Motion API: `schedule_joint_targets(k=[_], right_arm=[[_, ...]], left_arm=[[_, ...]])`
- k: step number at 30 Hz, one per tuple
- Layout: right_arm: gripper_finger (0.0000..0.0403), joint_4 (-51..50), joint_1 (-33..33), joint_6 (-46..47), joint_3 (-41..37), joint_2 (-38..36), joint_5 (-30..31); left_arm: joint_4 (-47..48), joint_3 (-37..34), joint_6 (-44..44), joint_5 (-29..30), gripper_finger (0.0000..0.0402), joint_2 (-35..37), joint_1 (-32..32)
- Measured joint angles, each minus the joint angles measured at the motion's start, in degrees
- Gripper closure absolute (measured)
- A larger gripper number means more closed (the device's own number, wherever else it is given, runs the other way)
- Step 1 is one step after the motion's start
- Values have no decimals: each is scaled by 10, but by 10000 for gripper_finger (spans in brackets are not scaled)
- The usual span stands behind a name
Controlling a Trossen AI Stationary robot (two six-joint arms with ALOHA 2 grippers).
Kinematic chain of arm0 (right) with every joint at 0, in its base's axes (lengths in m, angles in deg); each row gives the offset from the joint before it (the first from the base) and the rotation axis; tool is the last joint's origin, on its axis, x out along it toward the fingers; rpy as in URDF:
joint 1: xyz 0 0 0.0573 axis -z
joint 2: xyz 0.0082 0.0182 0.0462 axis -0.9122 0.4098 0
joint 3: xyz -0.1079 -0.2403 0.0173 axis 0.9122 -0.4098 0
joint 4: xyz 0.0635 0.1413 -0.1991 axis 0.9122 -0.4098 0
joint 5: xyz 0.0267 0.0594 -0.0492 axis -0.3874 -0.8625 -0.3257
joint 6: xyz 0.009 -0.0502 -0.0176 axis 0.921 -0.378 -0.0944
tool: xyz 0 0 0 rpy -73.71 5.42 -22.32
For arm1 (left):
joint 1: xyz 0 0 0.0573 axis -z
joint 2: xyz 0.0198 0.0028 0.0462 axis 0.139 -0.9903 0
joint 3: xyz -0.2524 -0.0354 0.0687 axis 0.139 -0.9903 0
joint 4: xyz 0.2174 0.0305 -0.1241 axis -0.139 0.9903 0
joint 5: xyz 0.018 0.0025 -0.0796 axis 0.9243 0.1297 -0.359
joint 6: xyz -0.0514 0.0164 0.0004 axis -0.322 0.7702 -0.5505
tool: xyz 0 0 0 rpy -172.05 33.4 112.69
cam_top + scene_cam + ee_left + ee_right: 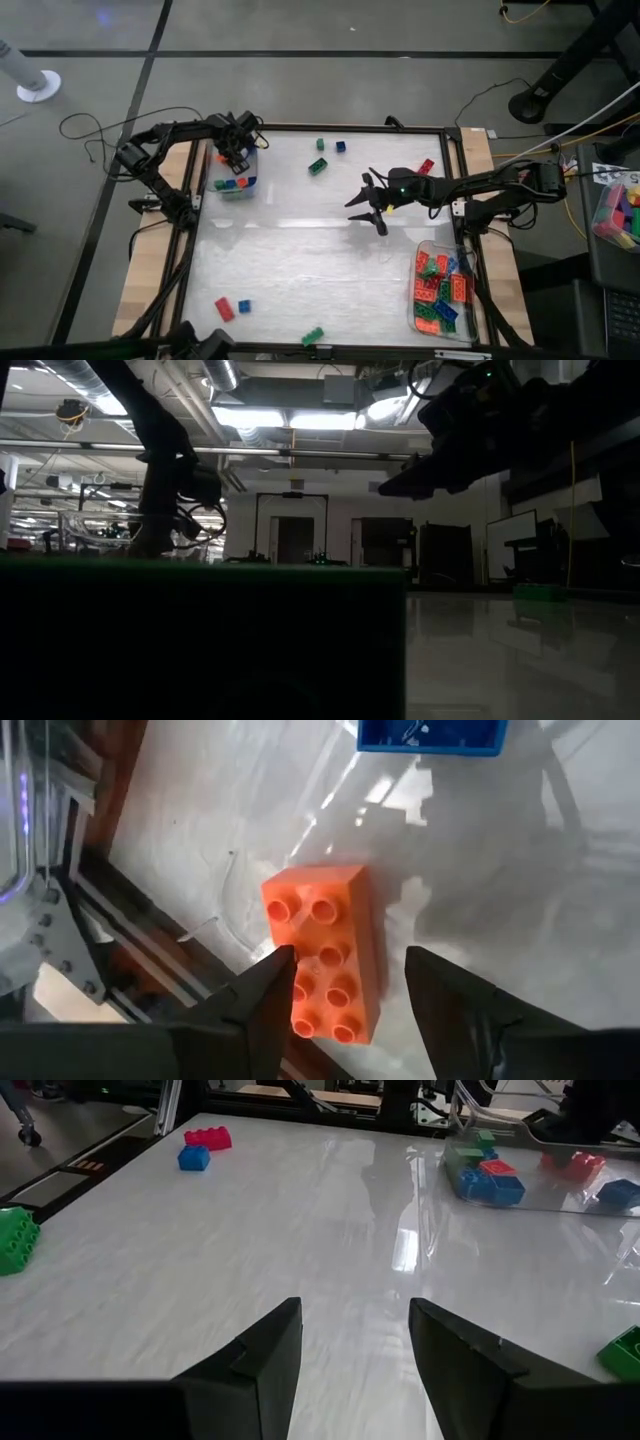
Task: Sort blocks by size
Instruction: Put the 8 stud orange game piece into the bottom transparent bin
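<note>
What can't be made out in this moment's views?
- Low view: a dark green block against the lens hides most of the table.
- Left wrist view: blue block is cut off by the edge.
- High view: blocks piled in the right tray overlap, too small to count.

Two black jointed arms; left gripper (345, 995) and right gripper (355, 1350) with dark wedge-shaped fingers; green indicator light on right wrist.
</note>
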Motion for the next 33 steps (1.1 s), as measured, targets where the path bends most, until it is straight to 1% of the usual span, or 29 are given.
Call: schedule_joint_targets(k=[3, 7, 10, 13, 18, 23, 28, 33], right_arm=[[219, -4, 0, 0, 0, 0, 0], [219, -5, 0, 0, 0, 0, 0], [219, -5, 0, 0, 0, 0, 0], [219, -5, 0, 0, 0, 0, 0], [219, -5, 0, -5, 0, 0, 0], [219, -5, 0, -6, 0, 0, 0], [219, -5, 0, -6, 0, 0, 0], [219, -4, 0, -6, 0, 0, 0]], left_arm=[[0, -2, 11, -4, 220, 0, 4], [1, -2, 17, -41, 220, 2, 7], [2, -2, 16, -48, 220, 2, 7], [10, -2, 16, -57, 220, 2, 7], [37, -1, 17, -92, 220, 2, 7], [48, -1, 16, -97, 220, 3, 11], [56, 3, 18, -106, 220, 15, 27], [69, 13, 18, -136, 220, 26, 45]])
